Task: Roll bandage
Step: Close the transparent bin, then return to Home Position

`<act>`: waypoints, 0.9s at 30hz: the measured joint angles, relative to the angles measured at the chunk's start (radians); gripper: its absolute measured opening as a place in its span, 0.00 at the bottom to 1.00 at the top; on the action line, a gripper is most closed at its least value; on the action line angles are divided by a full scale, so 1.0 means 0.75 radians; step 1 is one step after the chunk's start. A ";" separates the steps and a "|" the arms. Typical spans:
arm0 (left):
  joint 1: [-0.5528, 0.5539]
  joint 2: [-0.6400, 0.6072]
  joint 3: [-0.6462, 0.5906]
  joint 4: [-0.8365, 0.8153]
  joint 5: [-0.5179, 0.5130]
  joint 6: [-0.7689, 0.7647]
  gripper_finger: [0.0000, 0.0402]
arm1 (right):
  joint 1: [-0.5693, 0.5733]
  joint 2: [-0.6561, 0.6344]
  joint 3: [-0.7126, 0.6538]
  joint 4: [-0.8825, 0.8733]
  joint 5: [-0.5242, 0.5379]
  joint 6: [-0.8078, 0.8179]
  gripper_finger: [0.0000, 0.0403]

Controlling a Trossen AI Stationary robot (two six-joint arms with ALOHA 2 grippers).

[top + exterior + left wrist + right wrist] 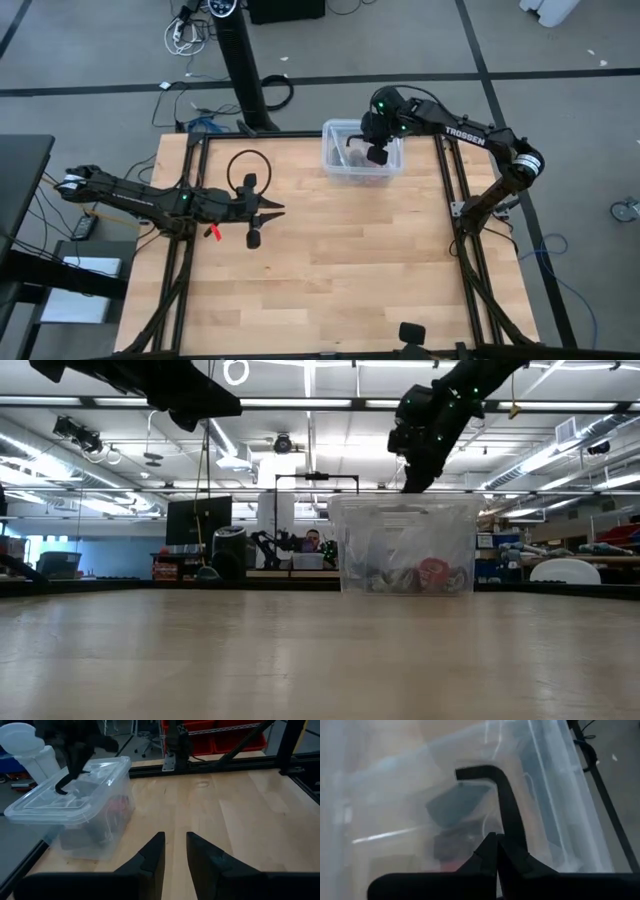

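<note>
Above the one clear box (362, 160), the right gripper (377, 154) hovers, fingers together—dark contents possibly the bandage—left gripper (268, 209) slightly apart.

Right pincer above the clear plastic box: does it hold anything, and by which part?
A black hooked piece is held by one end. The right pincer is shut on it over the lid of the clear plastic box. The left pincer is open and empty.
</note>
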 joint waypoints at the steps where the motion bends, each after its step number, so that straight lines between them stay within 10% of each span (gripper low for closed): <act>1: 0.000 0.000 0.000 0.003 0.000 0.000 0.21 | -0.006 0.000 -0.023 0.026 -0.002 0.001 0.01; 17: 0.016 -0.243 0.005 -0.042 0.073 0.108 0.05 | 0.169 -0.324 -0.089 0.212 -0.120 0.066 0.00; 27: 0.017 -0.410 -0.326 0.180 0.187 0.075 0.02 | 0.425 -0.654 -0.900 1.194 -0.141 0.290 0.00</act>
